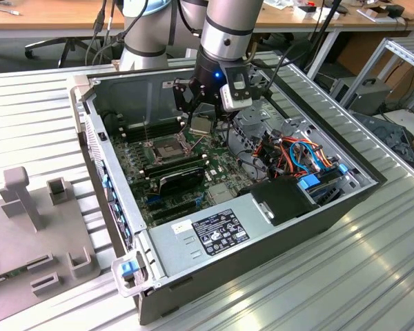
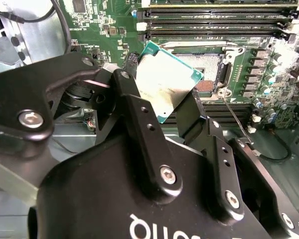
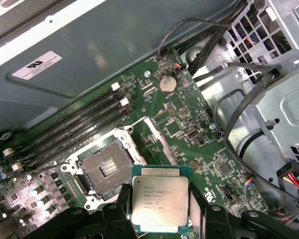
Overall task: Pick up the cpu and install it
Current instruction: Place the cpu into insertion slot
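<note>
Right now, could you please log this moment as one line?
gripper: shut on cpu | cpu: held above motherboard, near socket | socket: empty

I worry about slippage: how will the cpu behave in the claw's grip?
The cpu looks stiff and flat, so probably no flexing. Its thin edges, pinched by the claw, might let it slip or tilt. Small, so likely light.

The cpu [image 3: 159,203] had a dull silver-grey top rimmed in green. The tool [image 2: 157,94] was matt black with white lettering. The motherboard [image 3: 189,114] was dark green, its memory slots [image 2: 214,20] black. Cables [image 1: 293,157] ran orange, blue and red. The worktop [image 1: 345,276] was ribbed silver.
</note>
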`<state>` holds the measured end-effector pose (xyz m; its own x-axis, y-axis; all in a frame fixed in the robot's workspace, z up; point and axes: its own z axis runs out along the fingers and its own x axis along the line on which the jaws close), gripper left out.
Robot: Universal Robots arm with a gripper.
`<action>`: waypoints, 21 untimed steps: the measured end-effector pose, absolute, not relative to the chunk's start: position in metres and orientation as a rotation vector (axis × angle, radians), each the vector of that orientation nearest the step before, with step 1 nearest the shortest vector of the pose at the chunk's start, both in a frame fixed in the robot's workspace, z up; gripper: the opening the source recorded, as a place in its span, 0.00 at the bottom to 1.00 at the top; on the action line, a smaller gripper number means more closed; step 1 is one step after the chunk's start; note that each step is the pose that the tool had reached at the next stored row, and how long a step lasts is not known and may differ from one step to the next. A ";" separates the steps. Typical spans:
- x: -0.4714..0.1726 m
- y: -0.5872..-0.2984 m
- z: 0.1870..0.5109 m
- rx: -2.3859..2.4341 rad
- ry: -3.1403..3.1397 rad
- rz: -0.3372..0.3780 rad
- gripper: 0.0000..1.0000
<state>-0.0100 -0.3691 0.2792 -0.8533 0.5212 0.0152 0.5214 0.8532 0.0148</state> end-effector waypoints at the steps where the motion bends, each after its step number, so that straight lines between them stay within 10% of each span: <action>1: -0.010 -0.369 0.279 -0.856 -3.012 -0.029 0.55; 21: -0.010 -0.369 0.278 -1.017 -2.962 -0.029 0.55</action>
<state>-0.0100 -0.3691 0.2782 -0.7889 0.6143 0.0149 0.6145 0.7888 0.0144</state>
